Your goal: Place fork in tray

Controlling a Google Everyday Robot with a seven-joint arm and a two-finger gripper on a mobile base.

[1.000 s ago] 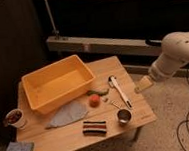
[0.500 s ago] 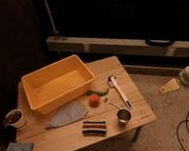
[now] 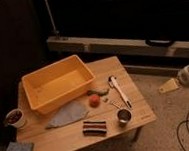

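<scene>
Off the right edge of the table (image 3: pixel 142 116), the gripper (image 3: pixel 168 86) hung above table height, well apart from every item on the tabletop. Whether it was open or closed could not be determined, and nothing could be seen carried in it.

Compared with the frame a second earlier, the arm had withdrawn. It then reached in over the table's right edge, close to the utensils. Half a second earlier it already stood out by the frame's right border, and its position at inspection was much the same. The tabletop items showed no displacement across the three frames.

The long pale utensil (image 3: pixel 120 91), judged to be the fork though its prongs could not be made out, lay flat on the wood to the right of the tray (image 3: pixel 34 82), apart from it. The small orange ball (image 3: pixel 94 101) and a green item (image 3: pixel 98 92) lay between them. A metal cup (image 3: pixel 124 116) stood just below the utensil's near end. The tray sat at the table's rear left, and nothing was visible inside it.

Finding: the withdrawal left the fork ungrasped and the task not advanced. In my judgement the pick remains to be done. The arm would have to return over the table's right side, take the utensil, and carry it left across the ball into the tray.
</scene>
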